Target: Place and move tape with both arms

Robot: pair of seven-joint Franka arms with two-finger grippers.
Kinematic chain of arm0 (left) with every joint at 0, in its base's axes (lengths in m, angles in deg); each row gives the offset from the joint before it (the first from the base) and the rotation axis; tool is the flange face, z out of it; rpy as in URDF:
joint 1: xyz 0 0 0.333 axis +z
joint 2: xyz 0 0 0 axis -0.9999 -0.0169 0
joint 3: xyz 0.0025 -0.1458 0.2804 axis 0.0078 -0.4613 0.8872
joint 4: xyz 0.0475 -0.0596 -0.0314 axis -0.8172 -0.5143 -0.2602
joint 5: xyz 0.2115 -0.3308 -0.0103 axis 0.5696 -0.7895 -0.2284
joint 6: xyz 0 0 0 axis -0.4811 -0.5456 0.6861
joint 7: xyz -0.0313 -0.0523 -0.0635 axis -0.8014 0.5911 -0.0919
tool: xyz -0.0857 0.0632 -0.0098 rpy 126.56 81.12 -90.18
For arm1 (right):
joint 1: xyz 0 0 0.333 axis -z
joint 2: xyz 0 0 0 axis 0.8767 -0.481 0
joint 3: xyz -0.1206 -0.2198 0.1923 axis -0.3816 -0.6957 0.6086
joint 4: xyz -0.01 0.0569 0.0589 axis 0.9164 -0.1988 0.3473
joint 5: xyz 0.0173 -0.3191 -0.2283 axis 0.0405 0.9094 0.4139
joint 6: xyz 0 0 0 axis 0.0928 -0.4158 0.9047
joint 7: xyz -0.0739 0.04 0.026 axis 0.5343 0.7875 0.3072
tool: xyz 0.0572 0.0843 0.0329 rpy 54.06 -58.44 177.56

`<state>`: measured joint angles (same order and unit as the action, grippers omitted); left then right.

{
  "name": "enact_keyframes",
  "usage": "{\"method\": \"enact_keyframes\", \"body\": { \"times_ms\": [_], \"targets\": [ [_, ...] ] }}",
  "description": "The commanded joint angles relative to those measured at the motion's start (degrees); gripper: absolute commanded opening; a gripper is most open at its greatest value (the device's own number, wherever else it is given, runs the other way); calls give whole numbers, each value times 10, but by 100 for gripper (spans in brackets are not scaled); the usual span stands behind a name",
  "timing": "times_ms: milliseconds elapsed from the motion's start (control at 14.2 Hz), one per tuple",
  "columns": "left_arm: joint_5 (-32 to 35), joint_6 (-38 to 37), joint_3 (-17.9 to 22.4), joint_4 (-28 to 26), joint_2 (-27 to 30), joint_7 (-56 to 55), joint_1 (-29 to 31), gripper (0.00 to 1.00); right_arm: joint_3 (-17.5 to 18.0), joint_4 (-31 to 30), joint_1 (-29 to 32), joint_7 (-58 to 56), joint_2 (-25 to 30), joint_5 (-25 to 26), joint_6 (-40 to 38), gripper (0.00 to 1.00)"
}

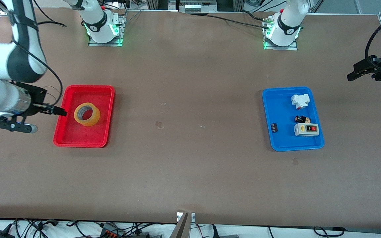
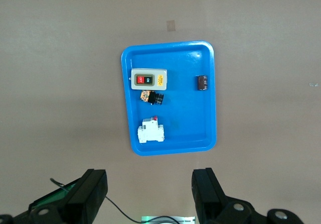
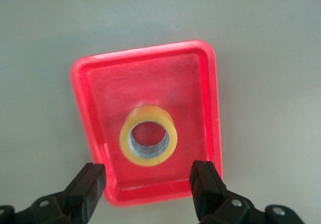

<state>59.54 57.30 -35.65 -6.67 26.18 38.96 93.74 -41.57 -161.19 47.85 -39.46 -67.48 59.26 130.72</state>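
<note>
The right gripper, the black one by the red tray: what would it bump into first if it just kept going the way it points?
Probably the yellowish ring-shaped tape roll lying in the red plastic tray: the open right gripper points at it, though depth is unclear.

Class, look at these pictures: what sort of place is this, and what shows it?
Probably a robotics lab bench: two white jointed robot arms bolted to a brown table, sorting trays, a red plastic tray holding a yellowish tape roll, and loose cables.
</note>
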Motion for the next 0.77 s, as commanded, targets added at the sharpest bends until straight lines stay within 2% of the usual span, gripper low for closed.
{"method": "enact_keyframes", "body": {
  "times_ms": [0,282,634,704],
  "targets": [
    [-5,-9,-7,11,1,-1,2,100,4,92,5,-36,-18,-11,-56,100],
    [-5,-6,-3,11,1,0,3,100,5,170,4,-70,-27,-11,-106,100],
    [-6,-6,-3,11,1,0,3,100,5,182,13,-66,-32,-11,-102,100],
    [-6,-6,-3,11,1,0,3,100,20,182,35,-64,-37,-12,-101,100]
  ]
}}
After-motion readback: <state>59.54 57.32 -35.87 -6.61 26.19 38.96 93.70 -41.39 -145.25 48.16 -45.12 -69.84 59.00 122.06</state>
